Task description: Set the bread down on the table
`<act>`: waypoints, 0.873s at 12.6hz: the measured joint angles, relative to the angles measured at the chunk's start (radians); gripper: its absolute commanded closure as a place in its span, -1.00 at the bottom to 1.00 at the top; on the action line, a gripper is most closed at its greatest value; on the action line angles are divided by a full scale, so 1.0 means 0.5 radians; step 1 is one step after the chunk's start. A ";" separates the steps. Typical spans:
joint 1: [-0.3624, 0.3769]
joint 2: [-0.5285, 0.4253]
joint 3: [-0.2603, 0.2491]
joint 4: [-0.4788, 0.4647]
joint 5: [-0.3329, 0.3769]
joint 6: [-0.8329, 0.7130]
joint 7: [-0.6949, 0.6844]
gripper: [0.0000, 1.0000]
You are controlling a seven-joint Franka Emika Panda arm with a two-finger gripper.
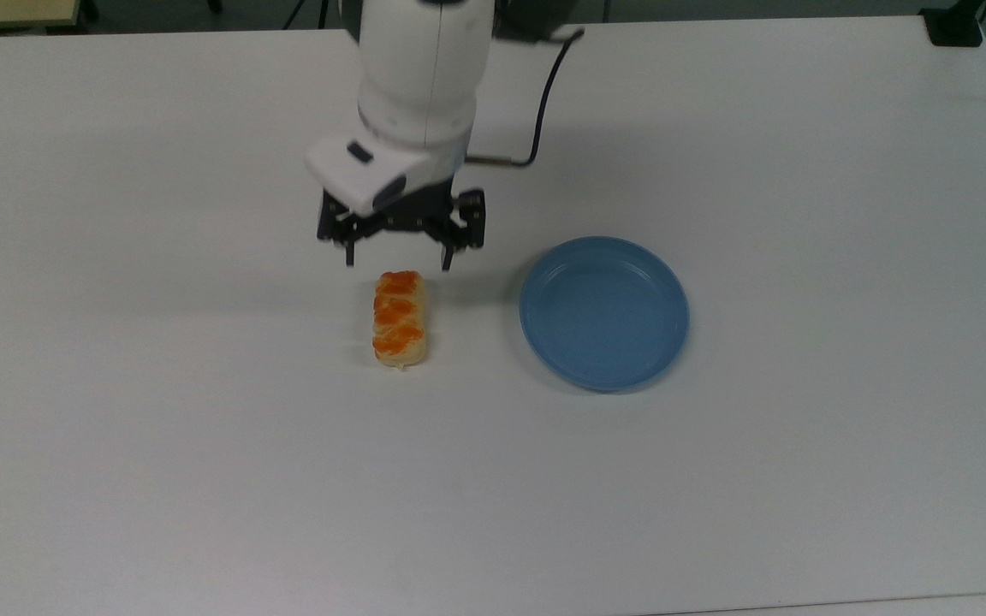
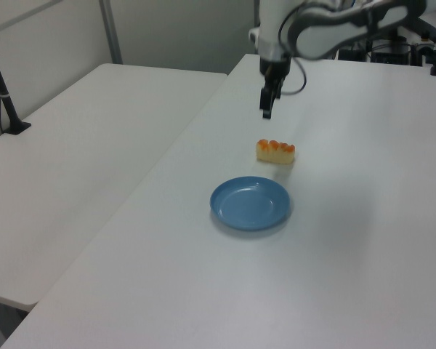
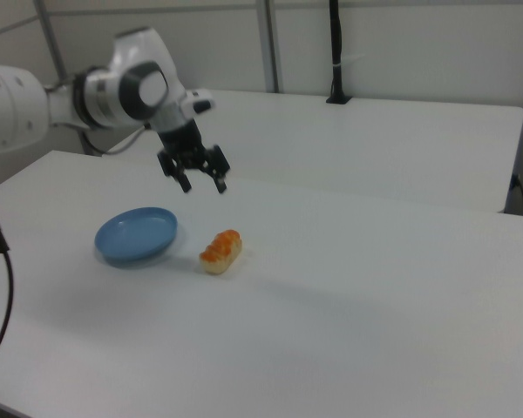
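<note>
My hand point(image 1: 397, 261) hangs above the tabletop point(image 1: 202, 479), fingers pointing down and spread apart, with nothing between them. In the top view it sits just above the upper end of the bread point(image 1: 400, 319); in the left view point(image 2: 267, 115) and the right view point(image 3: 203, 185) it is clearly raised off the surface and apart from the bread.

The bread lies flat on the tabletop, glazed orange-brown bumps facing up. In the top view its long axis runs up and down the frame. It touches neither my hand nor the blue plate point(image 1: 604, 313).

The blue plate rests on the tabletop near the bread, with a bare strip of white surface between them. It lies to the top view's right of the bread. In the left view the plate point(image 2: 250, 203) is in front of the bread point(image 2: 275, 151), closer to the camera. In the right view the plate point(image 3: 136, 235) is on the right view's left of the bread point(image 3: 220, 251). The plate holds nothing.

A black cable point(image 1: 542, 103) runs from my wrist housing up along the arm. A second white tabletop point(image 2: 80, 153) stands beside the working one, on the left view's left, with a black post point(image 2: 0, 83) clamped at its far edge.
</note>
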 measured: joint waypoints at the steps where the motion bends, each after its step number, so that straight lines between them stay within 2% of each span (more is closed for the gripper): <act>1: 0.000 -0.104 0.003 0.001 0.036 -0.115 0.009 -1.00; 4: -0.006 -0.364 0.003 0.001 0.166 -0.464 0.018 -1.00; 6: -0.007 -0.522 0.001 -0.007 0.177 -0.672 0.018 -1.00; 11: -0.059 -0.597 -0.015 -0.052 0.214 -0.731 -0.062 -1.00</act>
